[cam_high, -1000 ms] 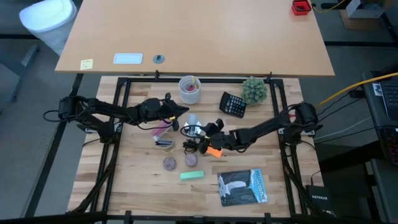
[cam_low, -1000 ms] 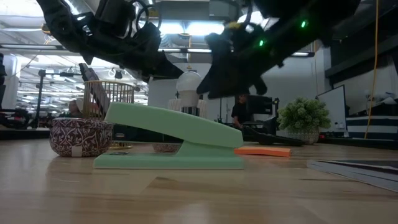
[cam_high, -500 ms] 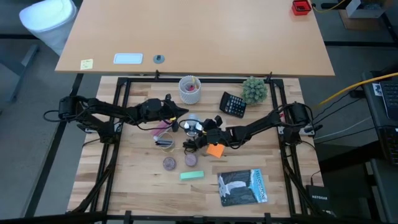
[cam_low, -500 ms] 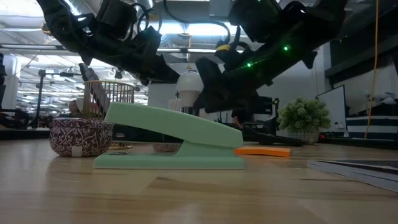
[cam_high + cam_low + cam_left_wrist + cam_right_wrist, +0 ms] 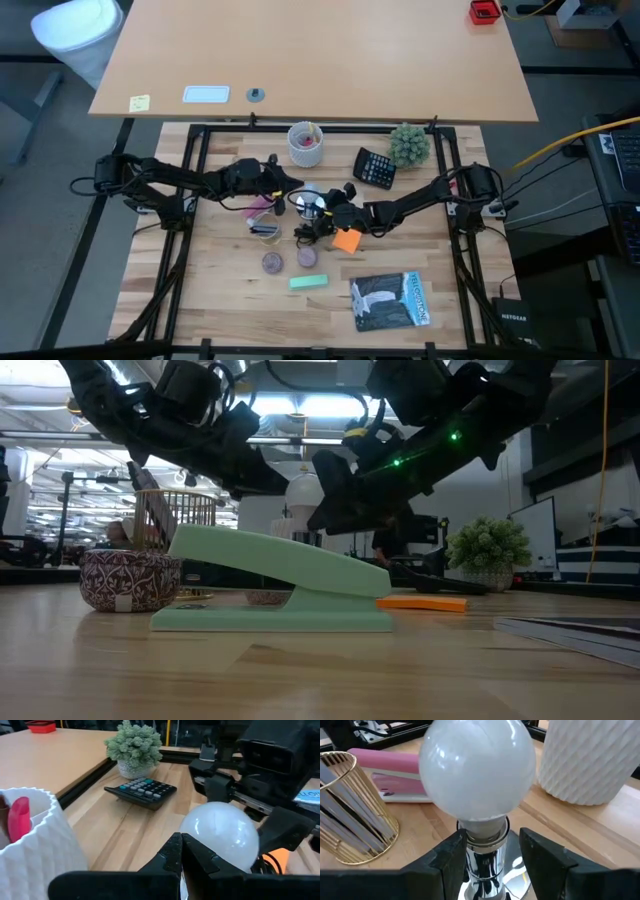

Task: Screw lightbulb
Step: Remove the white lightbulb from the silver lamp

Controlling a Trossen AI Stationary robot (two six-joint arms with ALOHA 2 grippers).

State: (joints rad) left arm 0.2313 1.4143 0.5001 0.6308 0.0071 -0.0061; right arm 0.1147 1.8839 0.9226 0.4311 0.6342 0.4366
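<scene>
Near the middle of the wooden slatted bench (image 5: 240, 290), a little towards its far edge, the small white rounded lightbulb (image 5: 477, 767) stands upright with its narrow silvery screw base (image 5: 482, 852) seated in the round silvery socket (image 5: 312, 210).

On the left, the left claw (image 5: 290, 184) is clenched on nothing, its tip just beside the bulb's glass. If it is meant to steady the lamp, a closed tip can only push, so a nudge could tip the bulb off its axis and cross the thread.

The right claw (image 5: 489, 851) has its two dark fingers (image 5: 445, 855) parted on either side of the bulb's neck, where glass meets metal; whether they actually press on it or only straddle it cannot be told. A pinch there is on a narrow, smooth part, so the fingers could slip around it instead of turning it. The light socket might also spin or slide on the bench with the bulb.

How far the thread has gone in cannot be seen. In the overhead view both claws cover only the edges of the bulb and socket. In the table-level view a mint-green stapler (image 5: 275, 592) hides only the lower part of the socket, leaving its top and the glass showing between the dark arms.
</scene>
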